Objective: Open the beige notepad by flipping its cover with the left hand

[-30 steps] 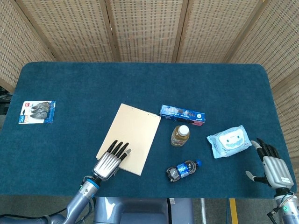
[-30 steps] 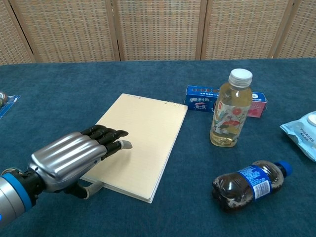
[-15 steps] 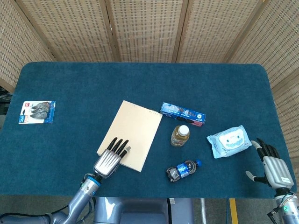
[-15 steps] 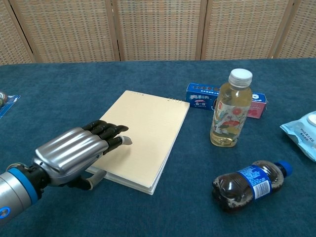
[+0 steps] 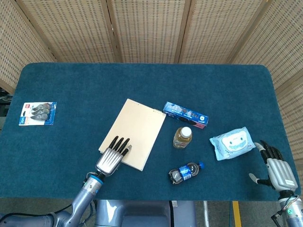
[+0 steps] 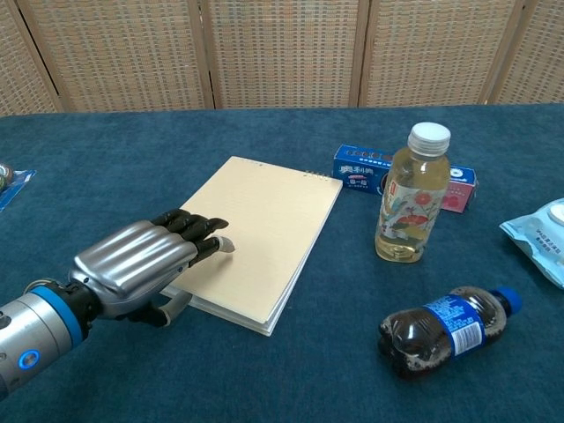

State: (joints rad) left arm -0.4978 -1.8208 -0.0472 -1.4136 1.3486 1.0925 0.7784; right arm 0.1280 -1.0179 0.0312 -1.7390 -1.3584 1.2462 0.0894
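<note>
The beige notepad (image 5: pixel 138 131) (image 6: pixel 269 225) lies closed on the blue table, turned a little clockwise. My left hand (image 5: pixel 111 158) (image 6: pixel 139 265) rests on its near left corner. The fingers (image 6: pixel 198 231) lie stretched out on top of the cover, and the thumb (image 6: pixel 173 305) sits against the pad's near edge. I cannot tell whether the thumb is under the cover. My right hand (image 5: pixel 276 169) stays at the table's near right corner with fingers apart and nothing in it; it does not show in the chest view.
A blue box (image 5: pixel 185 114) (image 6: pixel 363 171) lies just right of the pad's far corner. An upright yellow drink bottle (image 5: pixel 182 137) (image 6: pixel 411 198), a dark bottle on its side (image 5: pixel 185 171) (image 6: pixel 445 330) and a wipes pack (image 5: pixel 231 143) (image 6: pixel 539 231) are to the right. A blister pack (image 5: pixel 38 113) lies far left.
The left hand has moved forward, and the notepad has slid away from me and slightly right under its fingers. The cover's near edge has lifted a little. The right hand has not moved.
</note>
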